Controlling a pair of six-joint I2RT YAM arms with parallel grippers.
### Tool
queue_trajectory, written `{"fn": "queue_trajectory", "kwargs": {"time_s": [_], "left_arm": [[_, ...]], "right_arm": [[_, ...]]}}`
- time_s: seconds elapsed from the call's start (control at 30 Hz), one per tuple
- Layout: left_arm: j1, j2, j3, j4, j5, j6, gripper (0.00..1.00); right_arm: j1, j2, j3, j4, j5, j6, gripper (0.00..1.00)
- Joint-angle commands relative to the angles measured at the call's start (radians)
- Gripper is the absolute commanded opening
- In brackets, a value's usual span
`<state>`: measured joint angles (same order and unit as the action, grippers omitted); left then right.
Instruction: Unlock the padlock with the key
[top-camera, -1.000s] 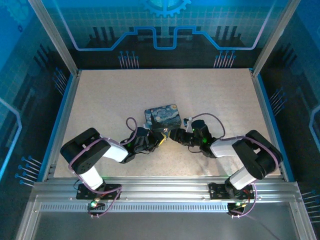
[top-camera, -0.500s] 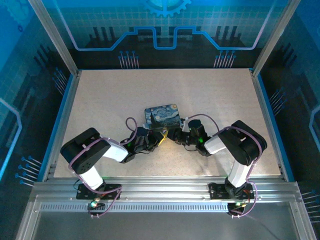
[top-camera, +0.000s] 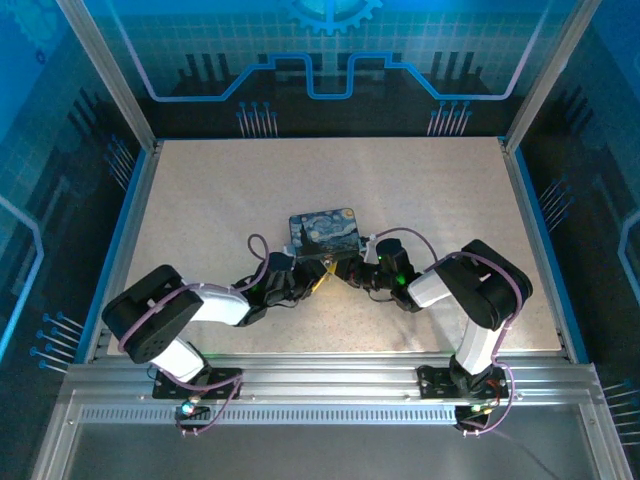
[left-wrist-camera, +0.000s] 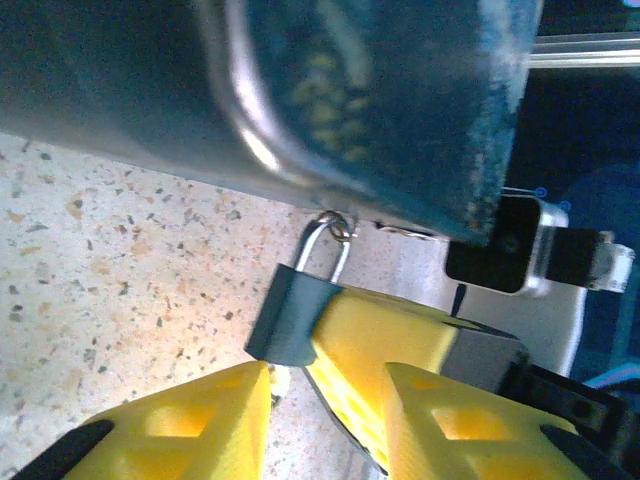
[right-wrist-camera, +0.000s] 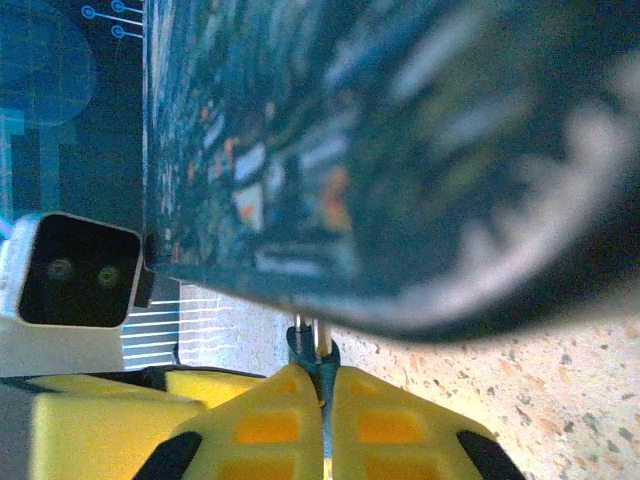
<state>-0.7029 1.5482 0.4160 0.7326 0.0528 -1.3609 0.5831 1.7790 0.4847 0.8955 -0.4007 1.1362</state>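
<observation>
1. The step in hand, as I judge it, is getting the key into the padlock (left-wrist-camera: 290, 318). The lock is not yet open: its shackle (left-wrist-camera: 326, 245) looks seated in the body and is hooked through a small ring on the edge of the tin (left-wrist-camera: 380, 100).
2. The padlock hangs tilted off the tin's near side, close over the speckled desk (left-wrist-camera: 100, 260), between the two hands.
3. The left hand (left-wrist-camera: 328, 385) is open, with its fingers spread either side of the lock and gripping nothing.
4. The right hand (right-wrist-camera: 325, 385) is closed. Its fingers are clamped on the lock's body, which is the dark thing between them.
5. The next move calls for the right hand to steady the body while the left works the key. The lock would probably swing loosely if let go, so a slight push could skew it.
6. The lock has a small, blocky, blue-grey body and a bright silver shackle.
</observation>
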Motion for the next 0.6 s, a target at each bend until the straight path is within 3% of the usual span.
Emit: {"fn": "queue_trajectory", "kwargs": {"time_s": [0.0,0.33,0.57], "left_arm": [[0.024,-0.048,-0.032,-0.074,0.004,0.026,0.37],[0.132,-0.158,-0.028,-0.244,0.002,0.118,0.35],[0.197,-0.126,0.025,-0.271,0.042,0.162,0.35]], "right_arm": [[0.004,-0.004,0.013,-0.023,0.001,-0.022,0.08],[0.015,-0.015,0.009,-0.032,-0.002,-0.025,0.08],[0.024,-0.013,0.026,-0.045,-0.010,-0.029,0.08]]}}
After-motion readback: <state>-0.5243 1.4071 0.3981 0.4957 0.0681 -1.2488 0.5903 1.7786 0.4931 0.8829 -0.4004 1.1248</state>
